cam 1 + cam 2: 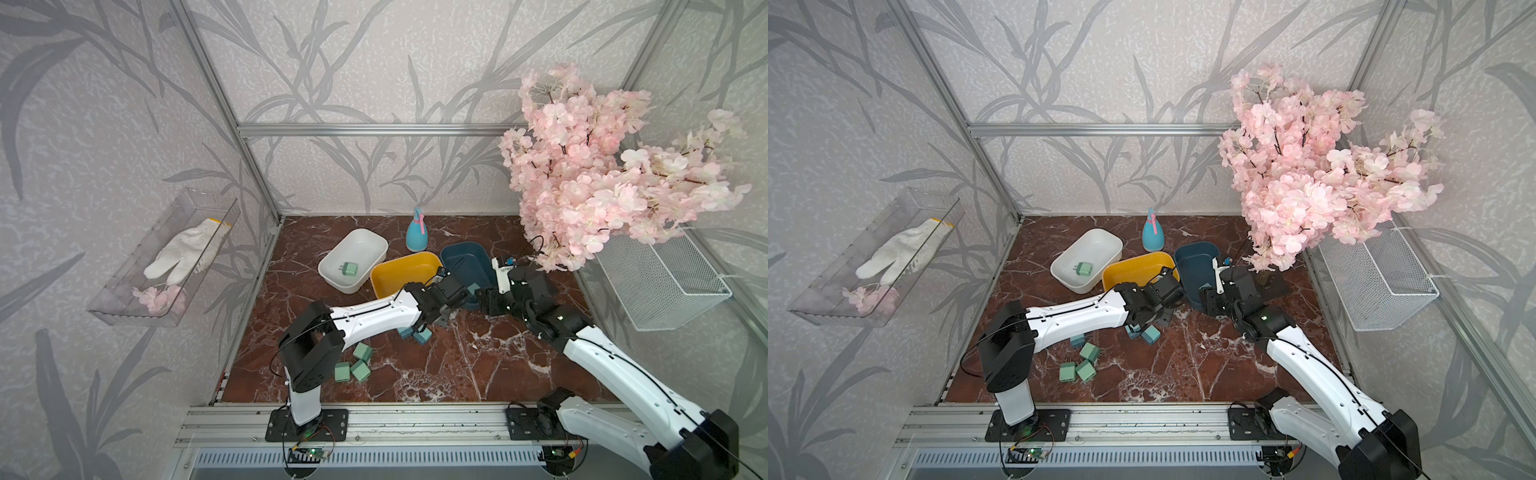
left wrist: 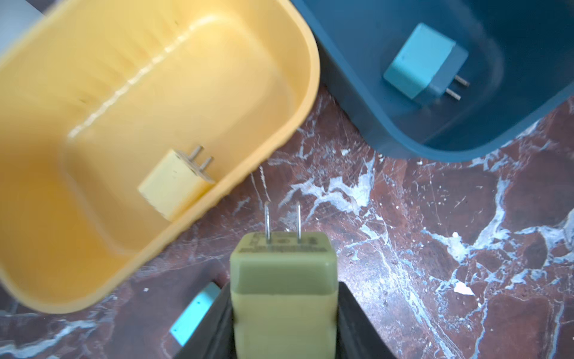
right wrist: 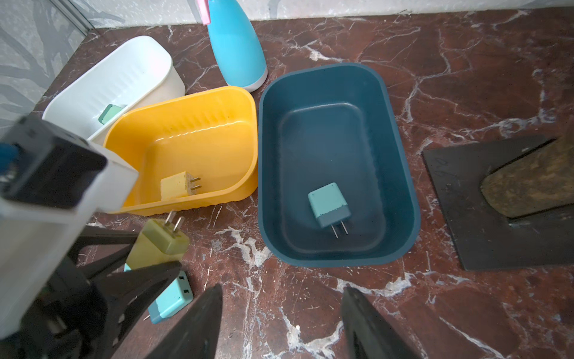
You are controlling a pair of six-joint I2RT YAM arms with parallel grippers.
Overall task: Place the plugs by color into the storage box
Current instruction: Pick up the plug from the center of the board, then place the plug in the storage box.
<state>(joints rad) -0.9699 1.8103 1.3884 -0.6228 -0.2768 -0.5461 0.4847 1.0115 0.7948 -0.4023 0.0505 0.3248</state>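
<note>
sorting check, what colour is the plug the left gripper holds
Dull yellow plug, best in the left wrist view.

White arms (image 1: 374, 313), black joints (image 1: 311, 353)

Lighting is even and diffuse in both top views; my arms cast only faint, soft-edged shadows on the worktop (image 1: 478, 365). The pink blossoms (image 1: 602, 174) read near white at their brightest. Wide-angle stretching shows toward the picture edges, where the frame bars (image 1: 208, 70) splay outward. In my left wrist view the yellow bin (image 2: 77, 217) is smeared, with a glare streak along its floor, and the nearest plug (image 2: 283, 279) is soft. In my right wrist view my left arm's housing (image 3: 46, 192) is out of focus.
</note>
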